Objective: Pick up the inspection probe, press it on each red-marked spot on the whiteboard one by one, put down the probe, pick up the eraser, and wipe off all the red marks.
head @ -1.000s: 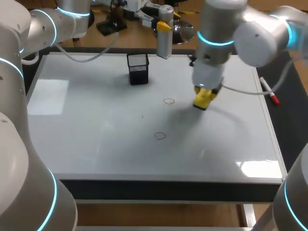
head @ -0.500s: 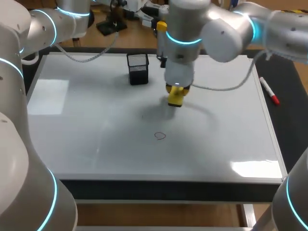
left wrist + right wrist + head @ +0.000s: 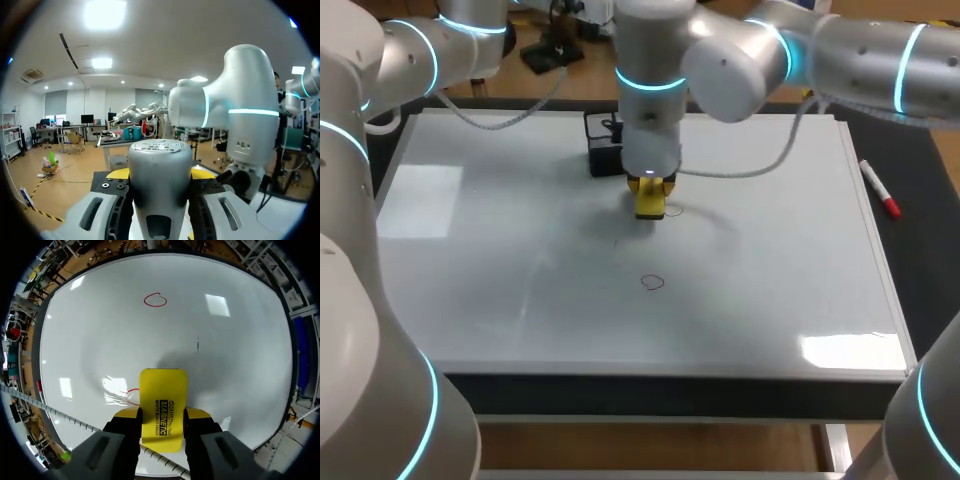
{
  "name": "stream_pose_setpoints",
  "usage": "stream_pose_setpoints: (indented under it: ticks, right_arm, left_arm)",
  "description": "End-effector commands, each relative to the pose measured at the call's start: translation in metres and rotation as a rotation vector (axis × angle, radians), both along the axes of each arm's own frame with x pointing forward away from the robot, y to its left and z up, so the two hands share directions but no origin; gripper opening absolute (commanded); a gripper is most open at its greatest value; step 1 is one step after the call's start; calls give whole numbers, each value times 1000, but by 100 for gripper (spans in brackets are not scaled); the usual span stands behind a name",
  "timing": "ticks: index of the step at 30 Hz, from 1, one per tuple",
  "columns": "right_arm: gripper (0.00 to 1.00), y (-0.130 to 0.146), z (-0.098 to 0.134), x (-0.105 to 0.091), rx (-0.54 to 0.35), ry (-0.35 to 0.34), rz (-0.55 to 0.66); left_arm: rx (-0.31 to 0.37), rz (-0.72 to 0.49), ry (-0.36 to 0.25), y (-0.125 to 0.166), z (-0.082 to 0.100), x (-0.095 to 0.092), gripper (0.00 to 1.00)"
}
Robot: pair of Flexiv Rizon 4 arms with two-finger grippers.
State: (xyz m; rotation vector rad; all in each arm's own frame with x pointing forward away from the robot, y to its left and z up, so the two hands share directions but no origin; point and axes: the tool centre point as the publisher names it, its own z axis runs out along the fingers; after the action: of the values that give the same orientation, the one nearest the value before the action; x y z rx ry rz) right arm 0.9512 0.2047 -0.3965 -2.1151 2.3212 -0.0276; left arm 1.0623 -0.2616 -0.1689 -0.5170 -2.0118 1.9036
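Our right gripper pinches the yellow eraser over the whiteboard by a red mark (second red circle ahead); our left gripper clamps the probe.

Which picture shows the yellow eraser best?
The right wrist view: the eraser sits large, pinched between the right gripper's fingers over the whiteboard. The head view shows it small, half hidden under the right arm. The left wrist view misses it, showing only the probe in the left gripper.
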Motion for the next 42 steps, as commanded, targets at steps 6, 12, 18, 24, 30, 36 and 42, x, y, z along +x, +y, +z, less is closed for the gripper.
stream_pose_setpoints:
  ticks: [6,12,18,24,30,36,42]
  right_arm:
    - [0,8,-10,2,-68,16,7]
    - [0,7,-15,1,-49,18,-5]
    - [0,1,-21,-1,-26,33,-24]
    - [0,-6,-24,-2,-24,39,-35]
    - [0,-17,-31,-4,-29,64,-60]
    - [0,-35,-32,-6,-31,71,-110]
    - [0,-58,-36,-9,-43,78,-158]
  left_arm:
    - [3,-168,11,0,-1,7,0]
    - [3,-168,11,0,-1,7,0]
    - [3,-168,11,0,-1,7,0]
    - [3,-168,11,0,-1,7,0]
    - [3,-168,11,0,-1,7,0]
    - [3,-168,11,0,-1,7,0]
    - [3,-168,11,0,-1,7,0]
